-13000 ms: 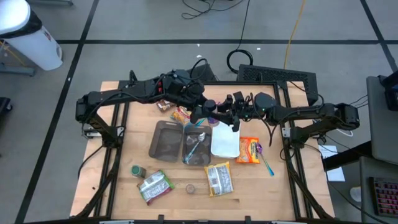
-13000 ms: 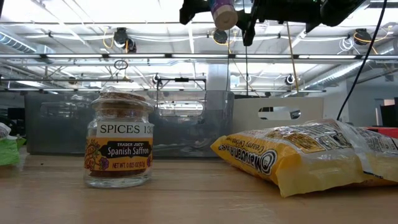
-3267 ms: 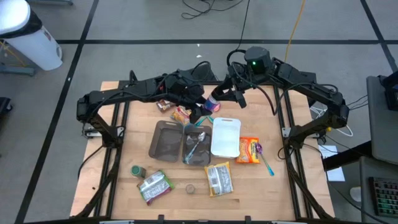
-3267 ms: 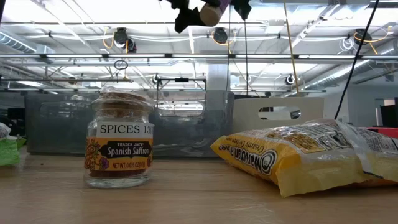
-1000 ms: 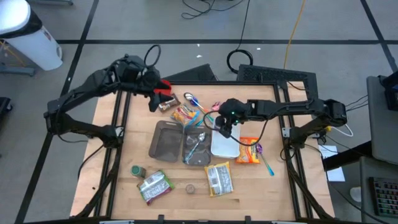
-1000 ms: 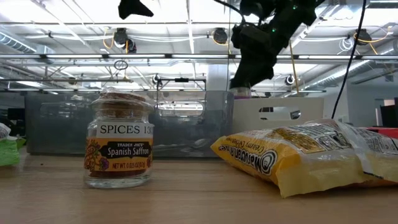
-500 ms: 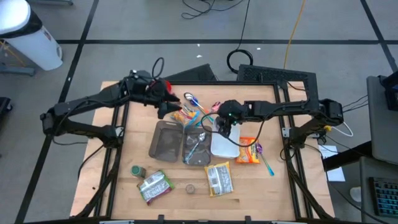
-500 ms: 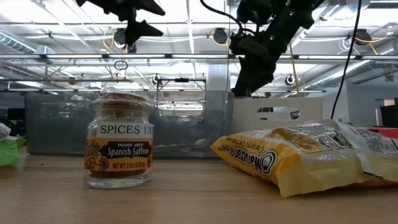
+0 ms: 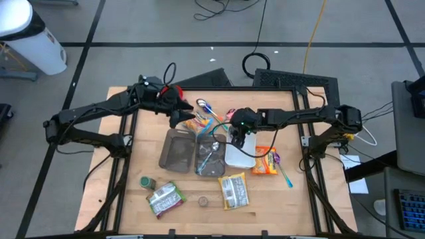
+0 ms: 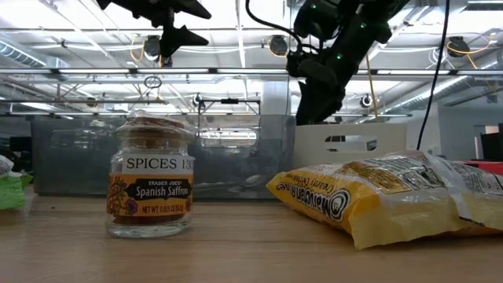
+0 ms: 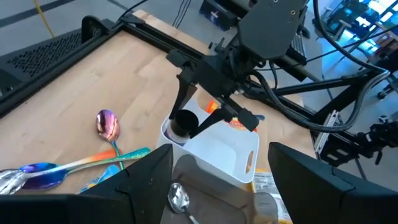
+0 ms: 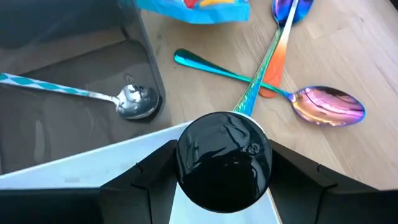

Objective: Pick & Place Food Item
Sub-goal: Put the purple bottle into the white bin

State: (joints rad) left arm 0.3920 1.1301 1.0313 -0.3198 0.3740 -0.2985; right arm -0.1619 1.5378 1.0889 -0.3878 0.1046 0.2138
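A small jar with a black lid (image 12: 222, 158) hangs over the far left corner of the white tray (image 9: 242, 154), and my right gripper (image 9: 236, 135) is shut on it. The left wrist view shows the same jar (image 11: 183, 124) at the tray's corner (image 11: 166, 130). My left gripper (image 9: 179, 114) stands open above the table's far left part, over a colourful snack bag (image 9: 194, 122), with nothing between its fingers (image 11: 149, 186). Two grey trays (image 9: 175, 150) lie left of the white one. The nearer grey tray holds a spoon (image 12: 134, 101). My right gripper pinches the jar between its two fingers (image 12: 146, 180), one on each side, at and just under the lid's rim (image 12: 184, 163). The fingers slant down from the table's right side. The jar stands about upright at the tray's corner. I cannot tell whether its base touches the tray.
Iridescent spoons (image 12: 323, 103) lie on the wood beyond the trays. An orange pack (image 9: 265, 160) and a teal spoon (image 9: 285, 174) lie right of the white tray. Near the front edge are a yellow bag (image 10: 377, 196), a saffron jar (image 10: 149, 177), a green pack (image 9: 165, 198) and a green-lidded jar (image 9: 146, 182).
My left gripper has come down from high at the far left toward the trays, rolling a little, and then kept still over the snack bag. My right gripper has sunk far with the jar toward the white tray's corner.
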